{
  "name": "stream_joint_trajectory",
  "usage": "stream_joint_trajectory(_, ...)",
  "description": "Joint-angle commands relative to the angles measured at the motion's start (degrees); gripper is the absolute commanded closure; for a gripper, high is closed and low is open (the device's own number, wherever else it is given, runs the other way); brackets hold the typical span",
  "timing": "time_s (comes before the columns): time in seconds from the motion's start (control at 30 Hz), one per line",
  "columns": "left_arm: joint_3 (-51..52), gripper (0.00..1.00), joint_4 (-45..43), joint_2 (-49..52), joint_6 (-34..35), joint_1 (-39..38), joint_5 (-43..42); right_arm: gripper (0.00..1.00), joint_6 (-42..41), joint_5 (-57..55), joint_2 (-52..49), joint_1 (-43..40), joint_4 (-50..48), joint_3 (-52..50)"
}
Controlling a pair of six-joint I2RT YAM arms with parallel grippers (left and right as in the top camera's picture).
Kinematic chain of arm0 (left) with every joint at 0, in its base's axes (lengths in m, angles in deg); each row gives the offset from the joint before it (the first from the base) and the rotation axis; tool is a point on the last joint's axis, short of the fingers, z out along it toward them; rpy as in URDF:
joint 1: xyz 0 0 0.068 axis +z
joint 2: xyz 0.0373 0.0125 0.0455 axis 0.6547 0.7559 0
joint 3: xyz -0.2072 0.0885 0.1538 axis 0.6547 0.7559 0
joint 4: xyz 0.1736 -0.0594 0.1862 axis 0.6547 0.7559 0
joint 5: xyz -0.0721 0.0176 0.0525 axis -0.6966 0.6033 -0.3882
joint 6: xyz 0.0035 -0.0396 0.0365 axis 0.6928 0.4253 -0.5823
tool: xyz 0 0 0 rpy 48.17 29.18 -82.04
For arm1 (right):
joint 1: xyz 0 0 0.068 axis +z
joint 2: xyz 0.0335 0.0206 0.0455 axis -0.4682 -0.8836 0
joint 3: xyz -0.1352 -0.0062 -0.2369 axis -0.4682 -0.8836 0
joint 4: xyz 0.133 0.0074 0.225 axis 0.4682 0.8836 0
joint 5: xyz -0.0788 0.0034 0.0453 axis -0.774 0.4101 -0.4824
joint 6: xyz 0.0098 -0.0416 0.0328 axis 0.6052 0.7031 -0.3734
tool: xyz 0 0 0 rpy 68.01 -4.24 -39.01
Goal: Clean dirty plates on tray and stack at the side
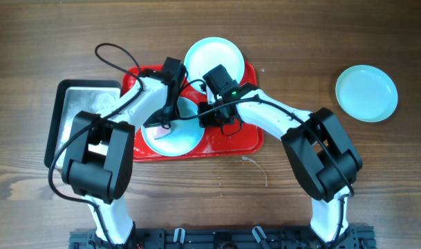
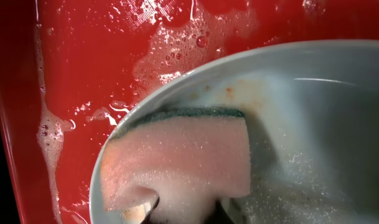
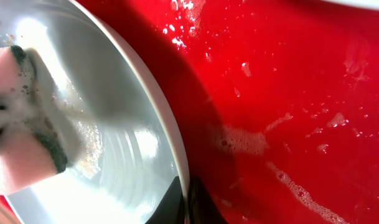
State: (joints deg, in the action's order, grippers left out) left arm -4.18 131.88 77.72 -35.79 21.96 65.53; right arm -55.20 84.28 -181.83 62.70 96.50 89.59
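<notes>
A brown wood-grain surface carries the work. The red tray lies at its centre and serves as the reference below.

**Positions.**
- The front plate sits inside the tray, in its front-left part.
- The rear plate overhangs the tray's rear rim.
- The side plate rests on the surface, well to the right of the tray.
- A silver metal tray lies just beside the tray's left rim.

**Claw state.**
- The left claw is closed on a pink sponge with a green scouring face. The sponge lies in the front plate.
- The right claw is pinched narrow on that plate's rim, on the side toward the tray's middle.

**Step in hand (judged): scrubbing the front plate.**
1. Hold the rim grip firm so that the plate does not slide on the tray floor, which is wet with suds.
2. Sweep the sponge across the whole well, including the brownish specks beside the sponge's green edge.
3. Press lightly. A hard push near the rim may tip the plate.

**Not determinable.**
- From overhead, both arms cover much of the front plate.
- The left claw's fingers are almost cut off at the bottom edge of the left wrist view.
- Whether the rear plate and the side plate are clean cannot be told at this size.
</notes>
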Motion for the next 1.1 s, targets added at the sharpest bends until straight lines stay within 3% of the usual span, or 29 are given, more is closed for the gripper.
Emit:
stream_joint_trajectory(0.0, -1.2, 0.96, 1.6, 3.9, 2.1, 3.2, -0.5, 0.96, -0.2, -0.3, -1.4, -0.4, 0.5, 0.2)
stream_joint_trajectory(0.13, -6.6, 0.96, 5.8, -0.5, -0.9, 5.1, -7.9, 0.96, -0.2, -0.3, -1.4, -0.4, 0.5, 0.2)
stream_joint_trajectory(0.53, -12.9, 0.96, 11.3, -13.9, -2.6, 10.1, -9.6, 0.95, -0.3, 3.5, -1.4, -0.4, 0.7, 0.2)
stream_joint_trajectory(0.83, -12.9, 0.96, 11.5, -14.9, -2.5, 10.2, -9.6, 0.65, -5.0, 3.9, -1.4, -0.3, 4.0, 0.2)
stream_joint_trajectory(1.07, -12.9, 0.96, 11.5, -14.9, -2.6, 10.2, -9.6, 0.62, -9.5, -0.1, -1.6, 1.5, 4.8, 0.2)
